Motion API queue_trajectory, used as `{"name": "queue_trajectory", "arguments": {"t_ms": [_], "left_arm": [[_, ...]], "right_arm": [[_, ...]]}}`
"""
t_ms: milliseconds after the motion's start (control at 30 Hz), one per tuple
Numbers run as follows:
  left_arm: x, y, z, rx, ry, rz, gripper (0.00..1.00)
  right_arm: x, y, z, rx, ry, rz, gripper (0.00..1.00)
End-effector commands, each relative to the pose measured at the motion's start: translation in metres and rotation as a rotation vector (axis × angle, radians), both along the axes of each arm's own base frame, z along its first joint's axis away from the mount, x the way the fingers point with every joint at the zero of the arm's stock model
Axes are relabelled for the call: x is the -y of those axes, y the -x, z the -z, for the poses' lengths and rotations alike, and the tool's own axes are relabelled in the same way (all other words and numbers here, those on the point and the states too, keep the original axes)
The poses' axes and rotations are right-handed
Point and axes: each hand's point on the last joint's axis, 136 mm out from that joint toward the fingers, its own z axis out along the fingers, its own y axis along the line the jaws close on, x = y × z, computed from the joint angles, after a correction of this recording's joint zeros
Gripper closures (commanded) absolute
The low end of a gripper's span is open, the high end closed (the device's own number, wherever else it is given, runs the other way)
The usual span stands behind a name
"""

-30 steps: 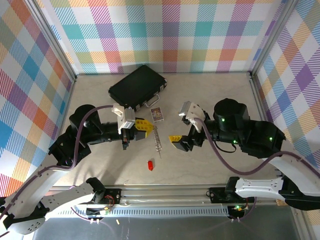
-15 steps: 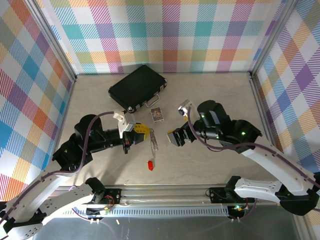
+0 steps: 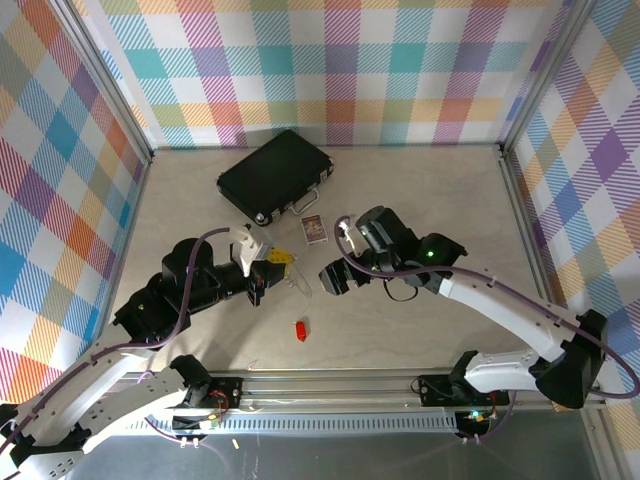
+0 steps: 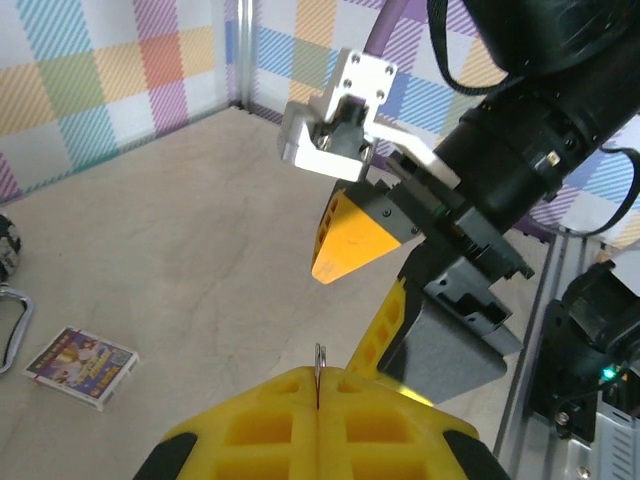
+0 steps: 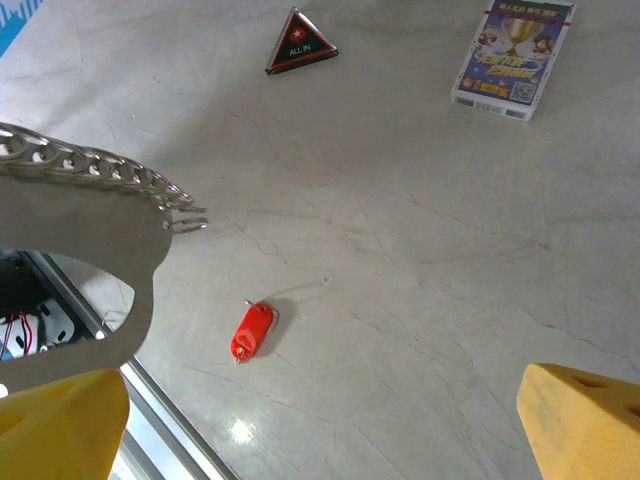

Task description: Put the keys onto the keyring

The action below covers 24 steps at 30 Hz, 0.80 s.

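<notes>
My left gripper (image 3: 279, 263) is shut on the keyring (image 3: 301, 284), a thin silver loop hanging just right of its yellow fingers (image 4: 300, 420). In the left wrist view only the keyring's thin edge (image 4: 319, 357) pokes up between the closed tips. A row of the keyring's beads (image 5: 105, 169) crosses the upper left of the right wrist view. The keys, one small red oblong piece (image 3: 299, 330), lie on the table near the front edge, also seen below my right gripper (image 5: 252, 332). My right gripper (image 3: 332, 277) stands open beside the keyring, with nothing between its fingers (image 5: 585, 415).
A black case (image 3: 275, 175) lies at the back left of the table. A small printed card (image 3: 314, 229) sits in front of it, with a dark red triangle (image 5: 298, 44) nearby. A metal handle is on the case. The front rail (image 3: 330, 385) runs close to the key.
My right arm has swung left toward the keyring, and its jaws have opened wider. My left gripper has come down and shifted slightly left, the keyring still pinched in it.
</notes>
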Motion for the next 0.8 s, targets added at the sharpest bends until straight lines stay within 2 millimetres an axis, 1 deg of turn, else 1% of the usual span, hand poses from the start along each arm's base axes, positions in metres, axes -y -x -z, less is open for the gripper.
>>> {"name": "queue_trajectory", "arguments": {"t_ms": [0, 167, 267, 300, 333, 467, 600, 633, 667, 767], "left_arm": [[-0.008, -0.006, -0.02, 0.034, 0.056, -0.055, 1.0], [-0.015, -0.015, -0.018, 0.015, 0.077, -0.101, 1.0], [-0.019, -0.022, -0.01, -0.021, 0.082, -0.129, 1.0], [-0.019, -0.025, -0.013, -0.009, 0.105, -0.138, 1.0], [-0.021, -0.027, -0.012, -0.013, 0.112, -0.147, 1.0], [-0.031, -0.03, -0.001, -0.04, 0.124, -0.189, 1.0], [-0.048, -0.028, 0.002, -0.046, 0.141, -0.245, 1.0], [-0.052, -0.029, -0.001, -0.041, 0.15, -0.252, 1.0], [-0.055, -0.028, 0.006, -0.07, 0.131, -0.263, 1.0], [-0.06, -0.025, 0.007, -0.081, 0.126, -0.268, 1.0]], "right_arm": [[-0.01, -0.003, 0.009, -0.056, -0.057, 0.004, 0.01], [-0.006, -0.002, 0.027, -0.09, -0.046, 0.025, 0.01], [-0.003, 0.001, 0.041, -0.128, -0.053, 0.052, 0.01], [-0.003, 0.004, 0.046, -0.147, -0.059, 0.055, 0.01], [-0.002, 0.005, 0.049, -0.158, -0.06, 0.058, 0.01], [0.0, 0.013, 0.061, -0.197, -0.051, 0.049, 0.0], [-0.008, 0.016, 0.076, -0.239, -0.043, 0.014, 0.0], [-0.011, 0.016, 0.08, -0.254, -0.043, 0.003, 0.01], [-0.016, 0.017, 0.084, -0.273, -0.046, -0.011, 0.02], [-0.028, 0.023, 0.097, -0.34, -0.059, -0.044, 0.06]]}}
